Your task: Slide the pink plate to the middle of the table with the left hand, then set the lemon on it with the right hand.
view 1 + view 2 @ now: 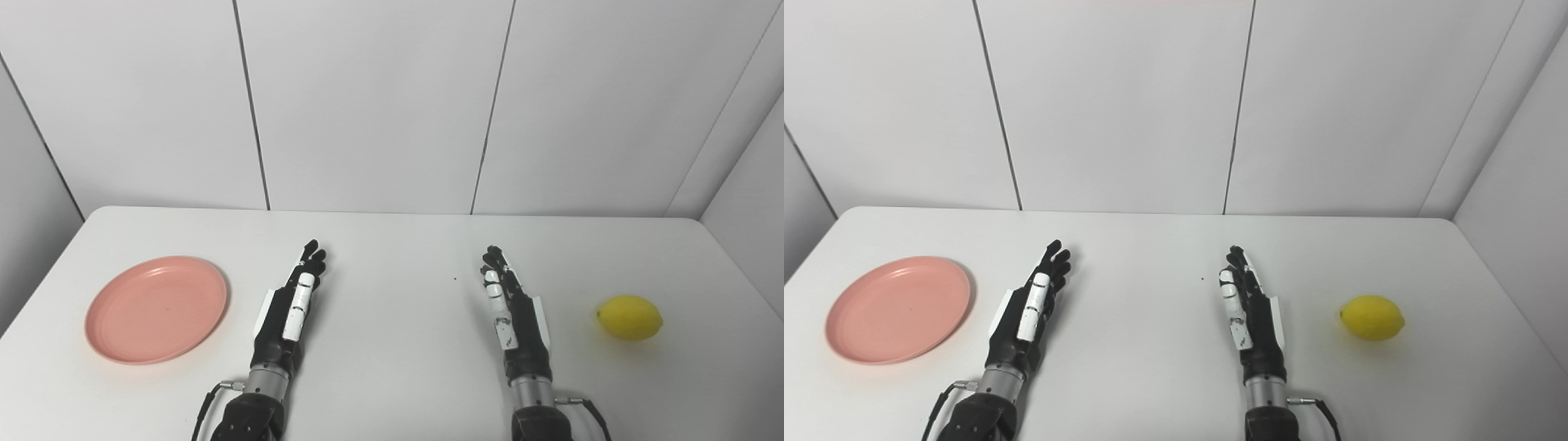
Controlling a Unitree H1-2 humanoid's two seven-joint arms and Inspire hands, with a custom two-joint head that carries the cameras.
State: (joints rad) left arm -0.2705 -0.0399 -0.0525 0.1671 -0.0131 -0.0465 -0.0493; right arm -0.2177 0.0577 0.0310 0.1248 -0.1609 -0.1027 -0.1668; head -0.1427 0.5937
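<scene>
Plate sits at our nine o'clock near the table's left edge, lemon at three o'clock near the right edge, with bare white tabletop between them. Our left hand and right hand lie flat toward twelve o'clock, fingers straight and close together, holding nothing, each well apart from its object. Both forearms are cut off at six o'clock. White panelled walls enclose the table.
</scene>
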